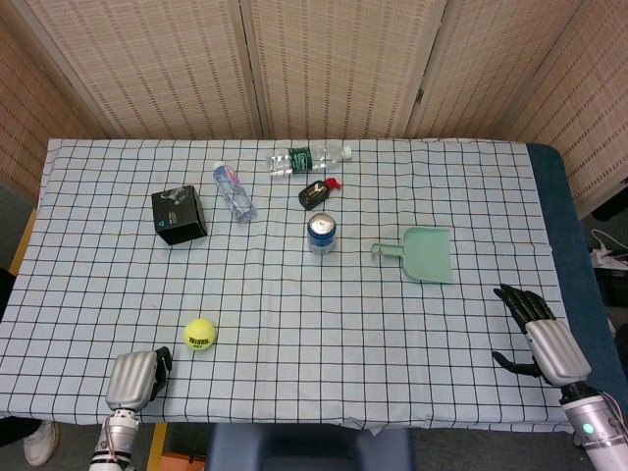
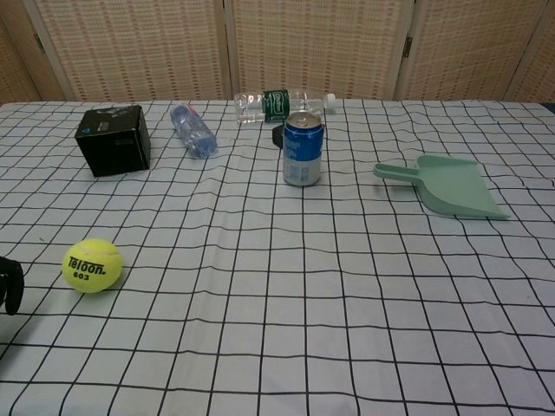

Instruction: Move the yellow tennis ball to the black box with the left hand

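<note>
The yellow tennis ball (image 1: 200, 334) lies on the checked cloth near the front left and reads "Teloon" in the chest view (image 2: 92, 265). The black box (image 1: 179, 215) stands further back on the left, also clear in the chest view (image 2: 114, 139). My left hand (image 1: 135, 378) hovers at the front table edge, just left of and nearer than the ball, holding nothing; only its dark fingertips (image 2: 10, 284) show at the chest view's left border. At the front right my right hand (image 1: 542, 334) hovers with fingers spread, empty.
A blue can (image 1: 322, 234) stands mid-table with a green dustpan (image 1: 424, 253) to its right. Two plastic bottles (image 1: 235, 191) (image 1: 308, 157) and a small black-and-red item (image 1: 315, 192) lie behind. Wicker screens close off the back.
</note>
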